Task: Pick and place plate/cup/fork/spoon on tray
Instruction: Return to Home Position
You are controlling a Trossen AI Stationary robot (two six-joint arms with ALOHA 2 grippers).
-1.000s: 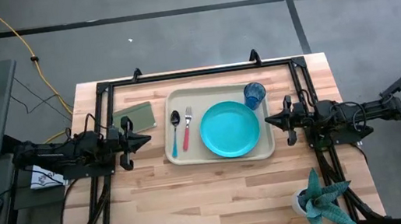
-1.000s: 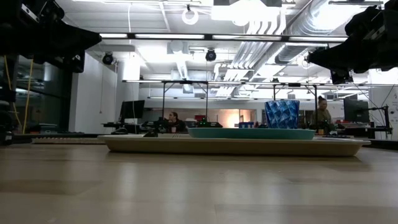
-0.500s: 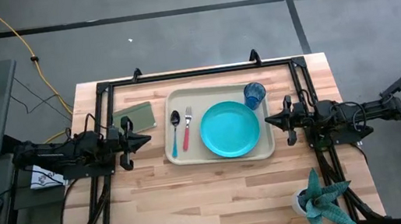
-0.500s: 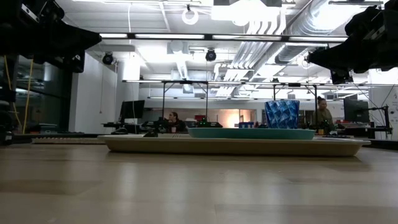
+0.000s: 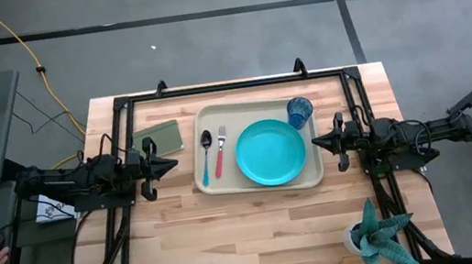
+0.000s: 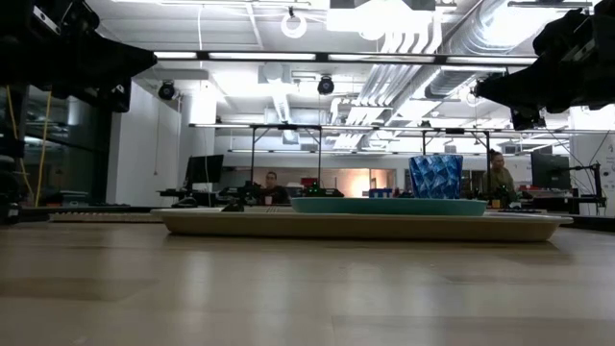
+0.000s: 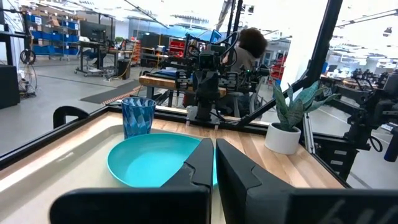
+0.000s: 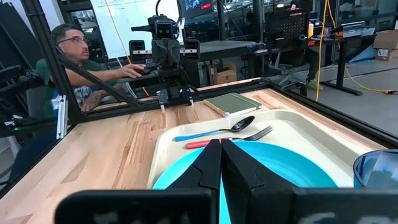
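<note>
A large beige rectangular plastic tray with a raised rim sits mid-way across the pale wooden surface. Seen from above, a round flat turquoise plastic plate fills its right part, with a small translucent blue cup beside it in the top right corner. A blue-handled metal spoon and a red-pink-handled fork lie side by side at its left. The left gripper and right gripper flank the tray, fingers closed on nothing.
</note>
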